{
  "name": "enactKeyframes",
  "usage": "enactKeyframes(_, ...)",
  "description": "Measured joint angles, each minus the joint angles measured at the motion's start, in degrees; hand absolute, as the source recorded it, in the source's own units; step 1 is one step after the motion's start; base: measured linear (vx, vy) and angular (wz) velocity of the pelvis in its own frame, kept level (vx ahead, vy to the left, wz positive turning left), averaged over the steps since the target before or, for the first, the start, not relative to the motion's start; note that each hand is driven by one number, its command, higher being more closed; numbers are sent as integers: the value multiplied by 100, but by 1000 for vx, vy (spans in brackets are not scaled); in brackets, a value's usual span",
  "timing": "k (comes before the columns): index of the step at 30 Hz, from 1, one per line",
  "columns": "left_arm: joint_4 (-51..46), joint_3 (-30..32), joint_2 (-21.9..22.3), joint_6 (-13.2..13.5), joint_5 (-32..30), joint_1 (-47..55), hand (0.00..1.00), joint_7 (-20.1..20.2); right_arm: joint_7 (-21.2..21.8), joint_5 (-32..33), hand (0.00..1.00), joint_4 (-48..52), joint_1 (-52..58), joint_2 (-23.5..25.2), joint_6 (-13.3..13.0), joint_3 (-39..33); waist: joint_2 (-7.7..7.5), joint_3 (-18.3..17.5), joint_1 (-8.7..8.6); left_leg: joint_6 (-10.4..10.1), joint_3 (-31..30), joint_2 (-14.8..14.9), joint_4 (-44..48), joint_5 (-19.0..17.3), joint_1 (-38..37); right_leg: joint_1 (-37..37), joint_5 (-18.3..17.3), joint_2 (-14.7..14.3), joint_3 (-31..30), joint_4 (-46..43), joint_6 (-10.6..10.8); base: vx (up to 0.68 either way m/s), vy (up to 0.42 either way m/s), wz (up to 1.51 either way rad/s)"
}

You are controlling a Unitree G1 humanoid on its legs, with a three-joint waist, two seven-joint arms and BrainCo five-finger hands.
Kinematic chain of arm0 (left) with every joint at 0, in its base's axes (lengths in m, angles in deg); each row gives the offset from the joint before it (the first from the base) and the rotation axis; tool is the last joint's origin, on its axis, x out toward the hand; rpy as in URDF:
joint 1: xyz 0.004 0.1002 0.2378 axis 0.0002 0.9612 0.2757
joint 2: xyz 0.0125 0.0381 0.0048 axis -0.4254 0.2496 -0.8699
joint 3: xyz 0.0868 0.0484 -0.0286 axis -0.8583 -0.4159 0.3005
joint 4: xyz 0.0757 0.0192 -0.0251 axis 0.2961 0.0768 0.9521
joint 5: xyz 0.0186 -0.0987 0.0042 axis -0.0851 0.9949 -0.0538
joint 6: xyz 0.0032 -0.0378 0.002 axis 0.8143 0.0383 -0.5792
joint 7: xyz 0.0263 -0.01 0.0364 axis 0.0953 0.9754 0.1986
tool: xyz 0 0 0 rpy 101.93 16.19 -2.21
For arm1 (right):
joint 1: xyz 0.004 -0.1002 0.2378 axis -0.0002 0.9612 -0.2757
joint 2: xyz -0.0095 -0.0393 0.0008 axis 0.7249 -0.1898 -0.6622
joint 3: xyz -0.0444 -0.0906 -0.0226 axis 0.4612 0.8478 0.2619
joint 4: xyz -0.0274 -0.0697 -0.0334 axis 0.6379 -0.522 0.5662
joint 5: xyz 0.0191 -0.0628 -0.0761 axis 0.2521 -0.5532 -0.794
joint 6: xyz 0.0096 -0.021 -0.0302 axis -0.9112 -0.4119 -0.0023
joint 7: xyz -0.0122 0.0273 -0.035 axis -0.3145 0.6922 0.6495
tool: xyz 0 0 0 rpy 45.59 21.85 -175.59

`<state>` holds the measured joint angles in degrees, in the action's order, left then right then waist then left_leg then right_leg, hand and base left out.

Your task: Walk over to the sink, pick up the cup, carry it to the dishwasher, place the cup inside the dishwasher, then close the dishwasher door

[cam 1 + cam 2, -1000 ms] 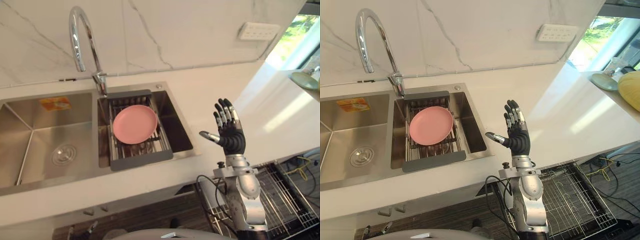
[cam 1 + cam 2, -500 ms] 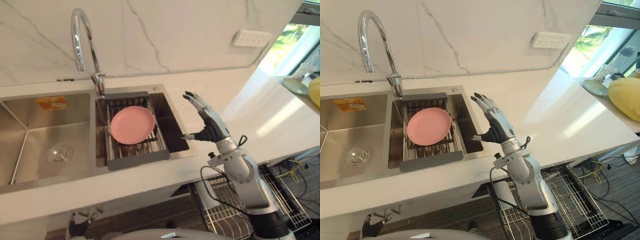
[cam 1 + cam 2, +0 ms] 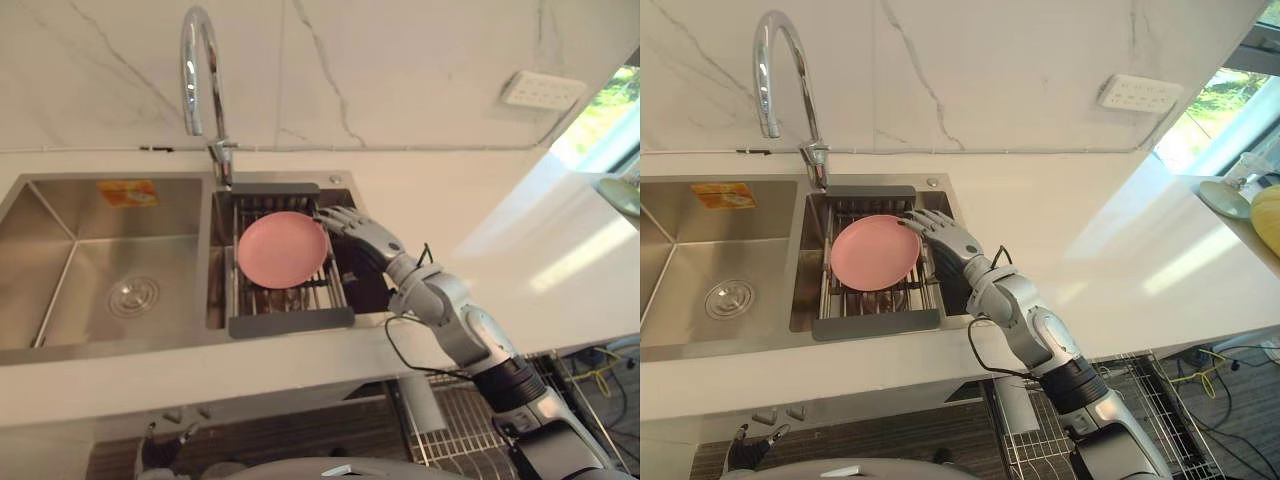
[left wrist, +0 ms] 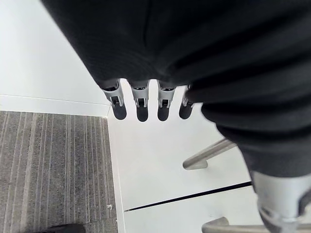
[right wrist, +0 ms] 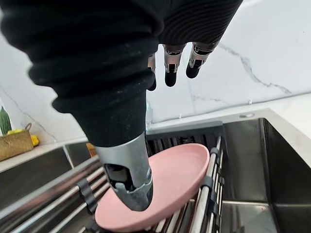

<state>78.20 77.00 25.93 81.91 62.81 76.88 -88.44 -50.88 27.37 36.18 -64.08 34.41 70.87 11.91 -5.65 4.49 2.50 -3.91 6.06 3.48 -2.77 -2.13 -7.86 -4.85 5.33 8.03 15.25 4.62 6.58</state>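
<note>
The right hand (image 3: 365,232), fingers straight and holding nothing, hovers at the 3 o'clock edge of the pink plate (image 3: 280,250), which lies on the rack (image 3: 290,322) in the sink (image 3: 60,215). The thumb should slip under the rim before closing. The left hand (image 4: 141,104) hangs relaxed.

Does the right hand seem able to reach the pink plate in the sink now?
Probably yes: the right hand, fingers straight, is at the rim of the pink plate, and nothing lies between them.
</note>
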Motion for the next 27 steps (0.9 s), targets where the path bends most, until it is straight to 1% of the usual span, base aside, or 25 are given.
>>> enactKeyframes(7,-38,12,-50,-20,-1,1,0,18,-28,-438,0,-843,-377,-19,-21,409,-8,-30,70,-14,-125,6,-41,127,119,89,36,1,147,2,-4,-63,-32,9)
enactKeyframes(9,-43,27,-51,-21,0,3,0,18,-51,-454,0,-991,-419,-8,-25,425,-7,-30,100,-18,-132,5,-42,136,124,90,45,3,152,3,-4,-59,-18,3)
enactKeyframes(12,-49,97,-53,-21,-2,7,0,19,-159,-653,0,-1063,-480,-4,-16,445,-7,-30,129,-18,-147,1,-49,157,177,93,57,9,173,8,-8,-80,-18,3)
enactKeyframes(13,-49,105,-53,-21,-3,10,0,20,-303,-664,0,-1259,-595,21,-11,542,-6,-30,130,-17,-152,1,-59,174,177,94,60,9,187,18,-12,-61,-18,3)
enactKeyframes(14,-53,104,-53,-21,-5,7,0,20,-316,-665,0,-1327,-631,37,2,574,-5,-29,133,-15,-157,1,-63,182,181,95,60,9,196,24,-13,-71,-24,6)
enactKeyframes(16,-66,104,-53,-21,-5,-12,0,20,-517,-674,0,-1540,-770,103,8,604,-3,-28,134,-9,-221,3,-163,266,187,102,61,9,285,36,-14,-65,-28,14)
enactKeyframes(17,-68,104,-53,-21,-4,-13,0,20,-554,-675,0,-1617,-797,122,9,606,-4,-28,147,-10,-237,3,-163,272,198,105,62,9,298,37,-15,-55,-25,12)
enactKeyframes(18,-68,105,-52,-21,-4,-11,0,20,-568,-681,0,-1756,-823,186,33,610,-2,-27,207,-11,-239,4,-163,274,198,103,62,7,299,38,-16,-37,-15,5)
enactKeyframes(20,-74,109,-52,-21,-4,-10,0,20,-579,-749,0,-1944,-835,260,86,653,2,-24,259,-15,-272,3,-163,282,214,100,62,10,331,37,-16,-42,-18,10)
enactKeyframes(22,-189,110,-52,-21,-4,34,0,20,-614,-783,0,-2111,-855,335,108,655,1,-25,256,-11,-334,-3,-163,305,273,105,62,25,424,35,-16,-31,-13,19)
enactKeyframes(24,-278,125,-51,-19,-3,67,0,19,-703,-785,0,-2308,-932,438,120,658,16,-15,309,-12,-341,-6,-162,309,276,102,64,31,435,29,-16,-20,-5,6)
enactKeyframes(27,-279,124,-46,-19,0,63,0,20,-764,-784,0,-2341,-968,454,135,660,23,-10,351,-12,-365,-15,-162,310,279,93,65,42,454,24,-14,-15,-1,3)
